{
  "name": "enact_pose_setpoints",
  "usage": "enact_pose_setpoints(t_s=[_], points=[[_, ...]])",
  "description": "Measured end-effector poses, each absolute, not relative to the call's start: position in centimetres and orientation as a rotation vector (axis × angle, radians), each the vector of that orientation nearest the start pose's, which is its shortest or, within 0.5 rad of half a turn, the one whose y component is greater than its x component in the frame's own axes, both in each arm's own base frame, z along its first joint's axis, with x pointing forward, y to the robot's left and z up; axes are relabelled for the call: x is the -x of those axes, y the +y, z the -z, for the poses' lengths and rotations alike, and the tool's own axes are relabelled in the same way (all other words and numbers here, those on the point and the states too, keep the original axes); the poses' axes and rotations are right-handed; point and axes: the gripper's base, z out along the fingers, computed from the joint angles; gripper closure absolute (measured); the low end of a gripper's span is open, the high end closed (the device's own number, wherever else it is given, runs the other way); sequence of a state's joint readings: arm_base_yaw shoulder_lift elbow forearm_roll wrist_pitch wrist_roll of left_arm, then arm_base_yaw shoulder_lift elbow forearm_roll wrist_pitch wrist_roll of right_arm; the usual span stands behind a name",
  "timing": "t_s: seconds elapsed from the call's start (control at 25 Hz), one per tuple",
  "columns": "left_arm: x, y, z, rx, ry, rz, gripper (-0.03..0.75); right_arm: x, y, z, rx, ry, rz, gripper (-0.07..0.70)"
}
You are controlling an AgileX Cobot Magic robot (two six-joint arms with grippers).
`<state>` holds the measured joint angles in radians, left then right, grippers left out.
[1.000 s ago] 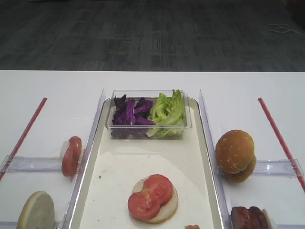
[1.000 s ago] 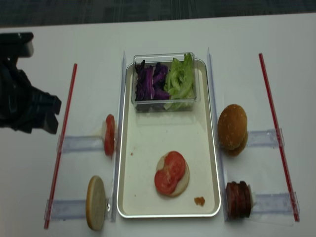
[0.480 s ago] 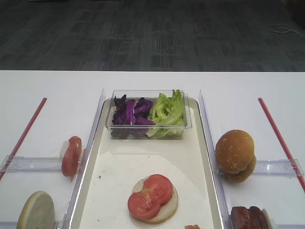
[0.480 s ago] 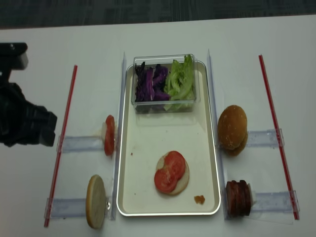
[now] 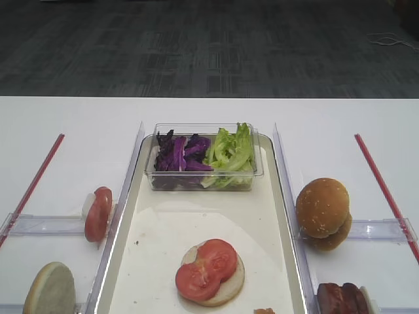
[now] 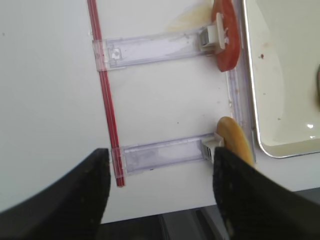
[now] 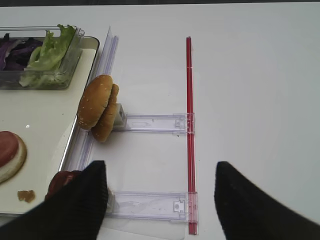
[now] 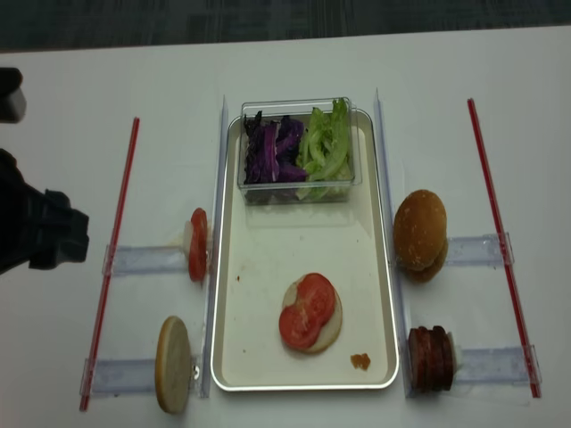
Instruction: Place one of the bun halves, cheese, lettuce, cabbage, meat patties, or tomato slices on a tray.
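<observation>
Tray (image 8: 234,357) is showing off-white with a shiny silvery rim. Tomato slices (image 8: 308,309) on it are showing bright red with paler centres, over a pale cream bun half (image 8: 331,332). Cabbage (image 8: 273,148) is showing dark purple with white edges; lettuce (image 8: 326,143) is showing light green. Just ahead of the black left gripper fingers (image 6: 75,195), a red strip (image 6: 104,95) is running along the white table (image 6: 45,75). Ahead of the right gripper, domed buns (image 7: 100,107) are showing golden-brown, speckled with sesame.
</observation>
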<state>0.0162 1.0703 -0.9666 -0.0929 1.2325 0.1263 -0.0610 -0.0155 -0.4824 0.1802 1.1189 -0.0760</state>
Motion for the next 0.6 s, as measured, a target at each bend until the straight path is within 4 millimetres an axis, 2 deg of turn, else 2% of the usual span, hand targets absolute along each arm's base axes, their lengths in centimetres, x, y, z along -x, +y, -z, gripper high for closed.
enact_pose_setpoints(t_s=[0.6], points=[[-14.5, -0.6, -34.5, -0.135, 2.672, 0.087, 0.26, 0.8, 1.5, -26.9, 0.028, 2.095, -0.136, 0.163]])
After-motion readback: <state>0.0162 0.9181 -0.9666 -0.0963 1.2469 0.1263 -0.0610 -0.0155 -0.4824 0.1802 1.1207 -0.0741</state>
